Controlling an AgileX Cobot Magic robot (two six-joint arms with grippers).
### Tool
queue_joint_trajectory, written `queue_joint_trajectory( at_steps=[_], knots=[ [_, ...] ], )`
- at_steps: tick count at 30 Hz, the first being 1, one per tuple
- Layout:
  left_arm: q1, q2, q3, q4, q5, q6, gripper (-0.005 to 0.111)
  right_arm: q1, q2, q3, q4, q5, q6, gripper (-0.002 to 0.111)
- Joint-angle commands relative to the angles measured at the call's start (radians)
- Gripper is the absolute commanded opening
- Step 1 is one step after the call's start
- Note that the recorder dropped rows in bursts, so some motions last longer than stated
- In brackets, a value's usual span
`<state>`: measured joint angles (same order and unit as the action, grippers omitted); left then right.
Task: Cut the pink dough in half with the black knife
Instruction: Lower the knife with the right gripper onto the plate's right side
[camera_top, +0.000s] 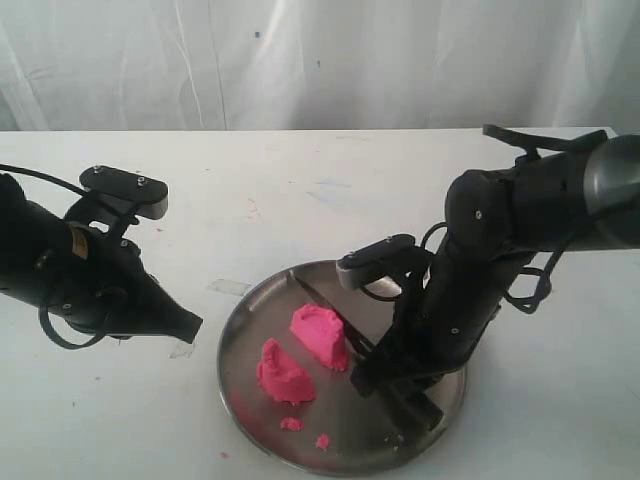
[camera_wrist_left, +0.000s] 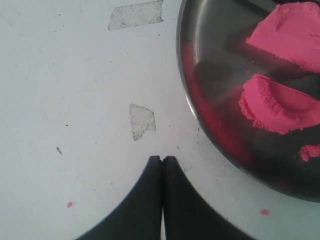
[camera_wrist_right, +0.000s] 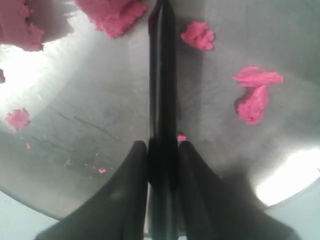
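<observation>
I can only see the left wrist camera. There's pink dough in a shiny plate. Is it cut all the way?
Observer: Yes. The bright pink dough sits as two separate chunks on the round steel plate, with a gap between them.
Operator: Where's the knife?
Observer: The long black knife is clamped in the right gripper, lying low over the plate.
Operator: Any crumbs I can't see?
Observer: Yes, small pink crumbs lie beside the blade.
</observation>
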<state>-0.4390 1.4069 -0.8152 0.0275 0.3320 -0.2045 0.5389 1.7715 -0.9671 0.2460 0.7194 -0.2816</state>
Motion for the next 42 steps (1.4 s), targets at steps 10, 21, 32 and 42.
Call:
queue_joint_trajectory(
  at_steps=[10, 21, 32, 42],
  knots=[
    [-0.003, -0.010, 0.005, -0.005, 0.005, 0.000, 0.000, -0.002, -0.001, -0.010, -0.119, -0.025, -0.018, 0.000],
    [-0.003, -0.010, 0.005, -0.005, 0.005, 0.000, 0.000, -0.002, -0.001, -0.010, -0.151, -0.036, -0.004, 0.004],
    [-0.003, -0.010, 0.005, -0.005, 0.005, 0.000, 0.000, -0.002, -0.001, -0.010, -0.151, -0.048, 0.023, 0.035],
    [-0.003, -0.010, 0.005, -0.005, 0.005, 0.000, 0.000, -0.002, -0.007, -0.084, -0.144, 0.036, 0.105, 0.036]
  ],
)
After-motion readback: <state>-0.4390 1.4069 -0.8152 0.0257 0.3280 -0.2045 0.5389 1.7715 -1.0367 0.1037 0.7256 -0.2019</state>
